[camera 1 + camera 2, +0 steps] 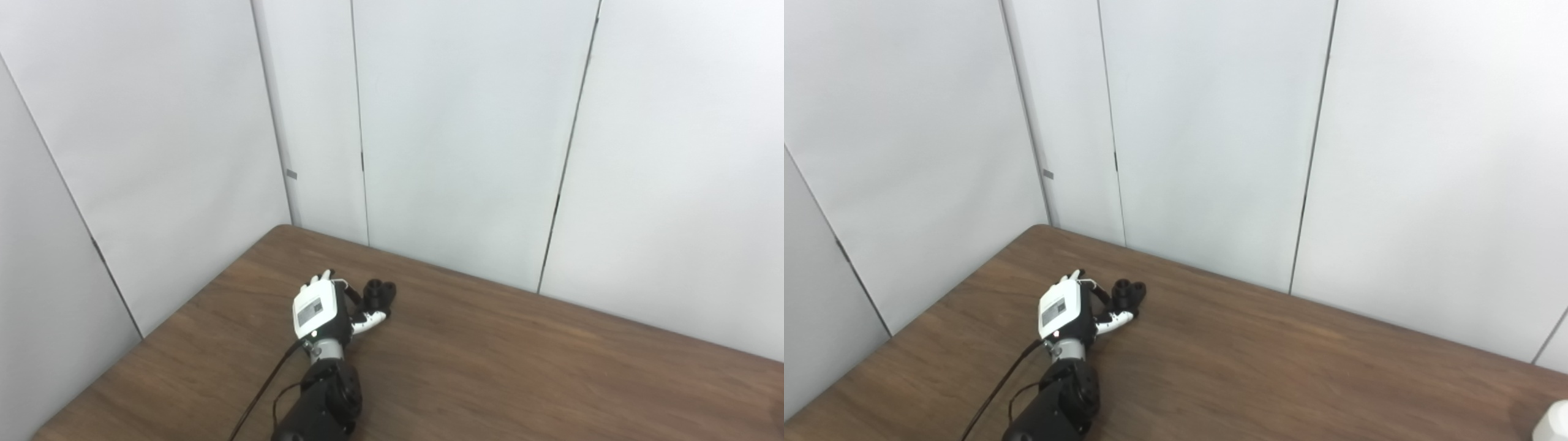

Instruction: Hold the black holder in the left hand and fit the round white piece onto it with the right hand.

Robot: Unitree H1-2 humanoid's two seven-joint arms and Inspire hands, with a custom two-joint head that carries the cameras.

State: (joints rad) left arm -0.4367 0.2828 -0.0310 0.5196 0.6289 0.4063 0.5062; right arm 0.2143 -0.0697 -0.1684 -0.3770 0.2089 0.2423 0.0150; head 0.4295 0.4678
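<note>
Left robot hand (320, 309), fingers around small knobby black holder (378, 293)

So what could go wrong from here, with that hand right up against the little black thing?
Three risks, as I see it:
1. The left hand is at the black holder, but whether it grips it is unclear; it might nudge the holder away across the table.
2. The holder lies near the table's far edge and could be pushed toward it.
3. Only a white object peeks in at the right eye view's corner, and the right hand is out of sight, so the fitting step could be delayed.
</note>
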